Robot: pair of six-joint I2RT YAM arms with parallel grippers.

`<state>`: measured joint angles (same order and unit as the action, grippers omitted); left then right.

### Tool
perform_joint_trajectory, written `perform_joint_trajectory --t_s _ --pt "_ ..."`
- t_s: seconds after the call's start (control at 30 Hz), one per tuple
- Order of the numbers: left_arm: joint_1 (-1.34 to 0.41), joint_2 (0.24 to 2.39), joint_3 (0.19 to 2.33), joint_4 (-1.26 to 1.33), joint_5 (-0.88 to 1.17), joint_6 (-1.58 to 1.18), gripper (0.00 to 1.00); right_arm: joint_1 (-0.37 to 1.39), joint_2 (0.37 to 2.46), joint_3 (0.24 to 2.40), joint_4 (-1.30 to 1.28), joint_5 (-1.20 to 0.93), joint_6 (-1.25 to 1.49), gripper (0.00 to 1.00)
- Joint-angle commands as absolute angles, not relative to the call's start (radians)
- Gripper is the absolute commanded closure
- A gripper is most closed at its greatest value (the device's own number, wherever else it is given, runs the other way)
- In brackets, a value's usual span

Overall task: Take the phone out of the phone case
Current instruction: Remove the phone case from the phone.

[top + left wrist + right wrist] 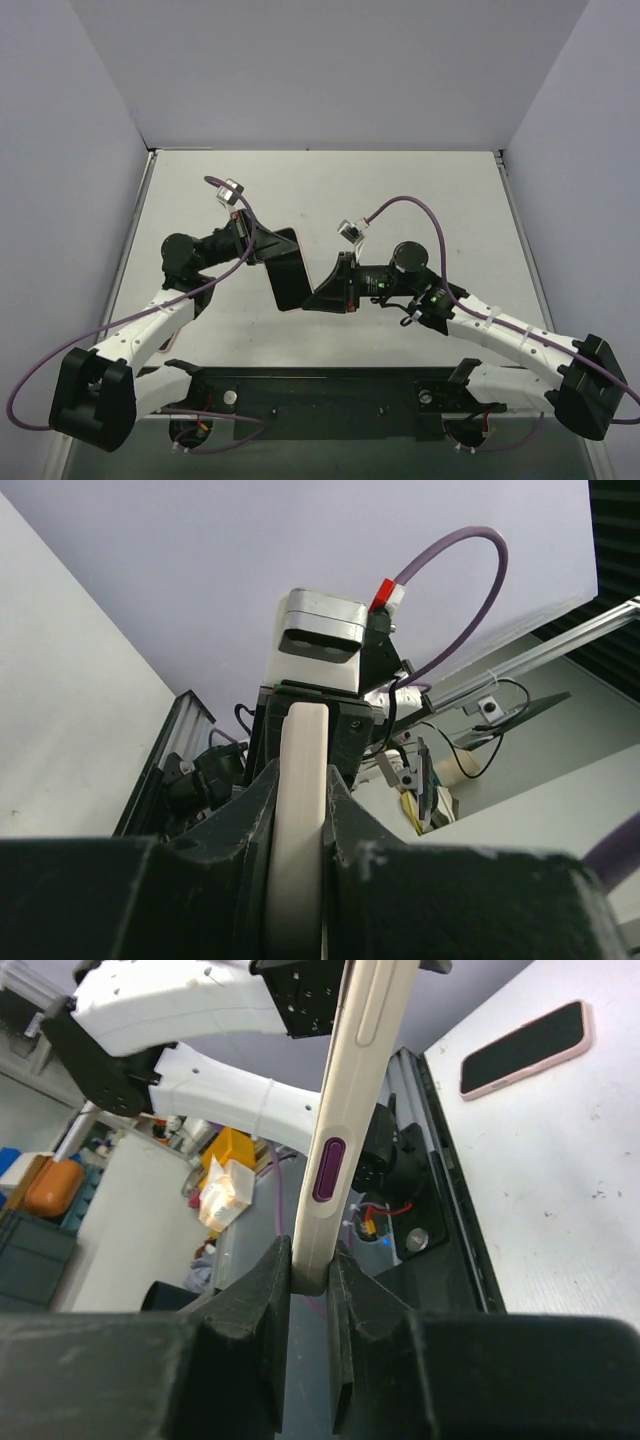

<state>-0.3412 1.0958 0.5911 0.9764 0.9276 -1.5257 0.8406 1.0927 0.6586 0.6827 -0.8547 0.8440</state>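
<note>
A cream phone case (352, 1070) with a purple side button is held edge-on between both grippers, above the table. In the top view it shows as a dark slab with a pale rim (288, 268). My left gripper (262, 250) is shut on its far-left end, with the cream edge (302, 742) between the fingers. My right gripper (322, 295) is shut on its near-right end, the jaws pinching the corner (322, 1272). A dark phone with a pink rim (522, 1048) lies flat on the table in the right wrist view. I cannot pick it out in the top view.
The white table (420, 200) is walled on three sides. A black base rail (330, 390) runs along its near edge and also shows in the right wrist view (450, 1210). Purple cables (410, 205) loop above both wrists.
</note>
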Motion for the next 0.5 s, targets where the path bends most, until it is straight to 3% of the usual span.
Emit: perform_joint_trajectory --t_s 0.0,0.07,0.47 --pt "-0.356 1.129 0.597 1.108 0.931 -1.689 1.0 0.931 1.019 0.693 0.431 -0.684 0.463 1.0" --pt "-0.36 1.131 0.574 1.043 0.905 -1.666 1.0 1.009 1.014 0.751 0.252 -0.605 0.339 1.0" --pt "-0.429 1.236 0.543 1.08 0.845 -1.758 1.0 1.089 1.077 0.877 0.348 -0.623 0.327 1.0"
